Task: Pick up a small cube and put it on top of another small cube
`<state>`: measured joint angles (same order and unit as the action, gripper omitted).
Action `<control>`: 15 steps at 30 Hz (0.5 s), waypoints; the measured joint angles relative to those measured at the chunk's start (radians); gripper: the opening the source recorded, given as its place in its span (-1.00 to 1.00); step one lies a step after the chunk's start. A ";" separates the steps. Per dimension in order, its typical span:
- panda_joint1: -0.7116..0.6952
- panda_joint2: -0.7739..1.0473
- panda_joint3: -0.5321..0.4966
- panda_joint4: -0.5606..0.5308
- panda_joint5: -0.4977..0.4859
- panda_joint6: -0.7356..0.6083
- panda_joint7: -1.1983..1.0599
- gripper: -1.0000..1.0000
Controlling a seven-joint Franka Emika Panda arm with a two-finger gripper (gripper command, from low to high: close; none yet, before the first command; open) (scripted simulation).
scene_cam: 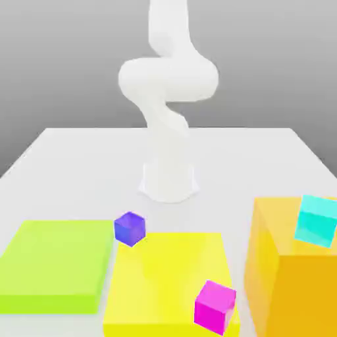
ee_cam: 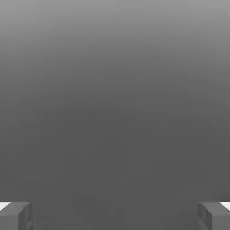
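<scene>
A small cyan cube [scene_cam: 316, 220] sits on the tall orange block [scene_cam: 289, 276] at the exterior view's right. Left of it a small magenta cube [scene_cam: 215, 307] rests on the flat yellow slab [scene_cam: 164, 276], near edge. A small purple cube [scene_cam: 129, 228] lies on that slab's far left corner, beside the flat lime slab [scene_cam: 56, 263], farthest left.

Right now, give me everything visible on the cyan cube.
The cyan cube is small, plain turquoise with smooth, unmarked faces, about as big as the purple cube. It sits on top of the tall orange block at the exterior view's right, near that block's front edge, turned a little so its edges don't line up with the block's. Only the orange block touches it; nothing grips it, and it looks undamaged.
</scene>
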<state>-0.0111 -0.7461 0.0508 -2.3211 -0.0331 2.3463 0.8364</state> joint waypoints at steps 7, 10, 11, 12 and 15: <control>0.047 0.228 0.275 -0.180 -0.152 0.254 0.054 0.00; 0.079 0.323 0.390 -0.261 -0.220 0.363 0.076 0.00; 0.090 0.355 0.429 -0.288 -0.243 0.401 0.083 0.00; 0.102 0.389 0.469 -0.317 -0.267 0.439 0.090 0.00; 0.142 0.509 0.578 -0.402 -0.338 0.548 0.120 0.00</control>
<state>0.1308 -0.2369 0.6283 -2.7232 -0.3713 2.8938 0.9564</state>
